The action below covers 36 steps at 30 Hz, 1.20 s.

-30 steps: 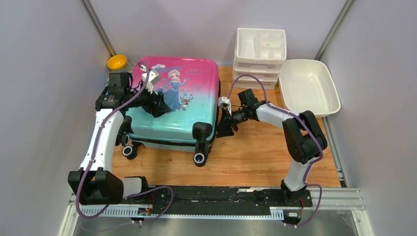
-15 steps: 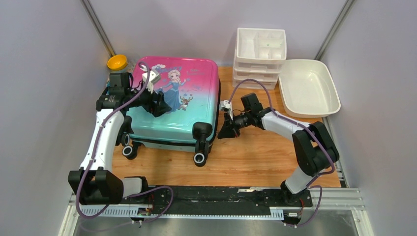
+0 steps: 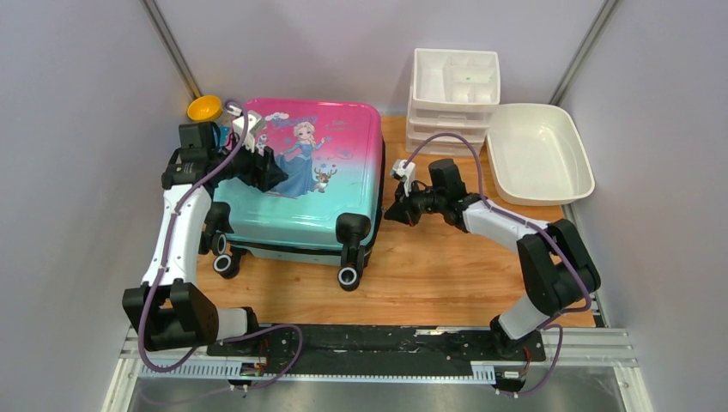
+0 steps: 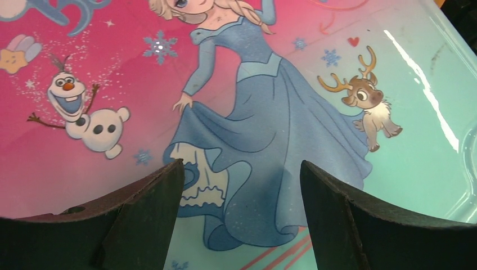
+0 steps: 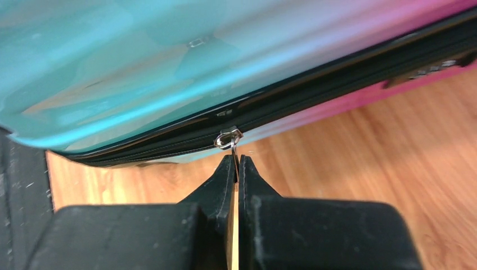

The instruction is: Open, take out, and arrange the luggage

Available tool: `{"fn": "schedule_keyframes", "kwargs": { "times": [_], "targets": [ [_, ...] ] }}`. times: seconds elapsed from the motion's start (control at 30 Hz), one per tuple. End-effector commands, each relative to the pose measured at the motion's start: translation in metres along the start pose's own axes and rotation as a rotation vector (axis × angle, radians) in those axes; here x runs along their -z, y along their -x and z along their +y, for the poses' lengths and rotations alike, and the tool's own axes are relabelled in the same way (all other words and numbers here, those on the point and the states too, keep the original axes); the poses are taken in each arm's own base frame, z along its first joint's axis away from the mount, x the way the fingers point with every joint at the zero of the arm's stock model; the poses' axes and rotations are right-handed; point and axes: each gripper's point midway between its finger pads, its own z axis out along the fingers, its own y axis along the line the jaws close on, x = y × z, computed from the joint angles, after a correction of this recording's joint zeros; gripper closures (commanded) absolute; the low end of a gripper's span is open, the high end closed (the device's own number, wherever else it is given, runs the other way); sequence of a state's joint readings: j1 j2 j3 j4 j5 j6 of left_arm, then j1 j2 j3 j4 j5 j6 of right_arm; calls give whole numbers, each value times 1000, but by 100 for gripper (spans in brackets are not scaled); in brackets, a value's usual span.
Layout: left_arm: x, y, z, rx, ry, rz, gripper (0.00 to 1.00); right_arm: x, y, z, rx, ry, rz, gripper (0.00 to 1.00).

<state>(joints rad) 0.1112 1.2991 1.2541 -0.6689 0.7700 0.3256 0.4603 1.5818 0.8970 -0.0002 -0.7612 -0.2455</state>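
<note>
Now the right jaws pinch the zip pull [image 5: 228, 139] on the luggage [image 3: 330, 142], and the left jaws are spread wide above its top.

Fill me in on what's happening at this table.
Two robot arms are working on opening a suitcase that lies flat on the table with its lid up. The right gripper is shut on the zip pull on the case's right edge. The left gripper is open over the printed lid; whether it touches the lid cannot be told. Nothing has been taken out yet.
</note>
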Motion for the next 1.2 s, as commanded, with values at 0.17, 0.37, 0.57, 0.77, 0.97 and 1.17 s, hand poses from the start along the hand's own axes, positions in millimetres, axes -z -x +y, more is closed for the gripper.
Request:
{"fn": "schedule_keyframes", "kwargs": {
  "times": [0.17, 0.37, 0.57, 0.77, 0.97, 1.17],
  "targets": [
    [-3, -54, 41, 258, 147, 185, 15, 1, 63, -60, 75, -214, -166, 100],
    [-11, -45, 55, 311, 152, 186, 12, -9, 76, -74, 72, -244, -192, 100],
    [-14, -42, 67, 335, 176, 186, 12, -9, 94, -95, 77, -276, -222, 100],
    [8, -24, 77, 428, 219, 124, 8, -19, 95, -71, 104, -177, -223, 100],
    [73, -23, 121, 545, 415, 9, 7, -31, 102, -56, 115, -131, -232, 100],
    [71, -8, 157, 613, 344, -108, 8, -38, 103, -48, 125, -98, -225, 100]
  ]
}}
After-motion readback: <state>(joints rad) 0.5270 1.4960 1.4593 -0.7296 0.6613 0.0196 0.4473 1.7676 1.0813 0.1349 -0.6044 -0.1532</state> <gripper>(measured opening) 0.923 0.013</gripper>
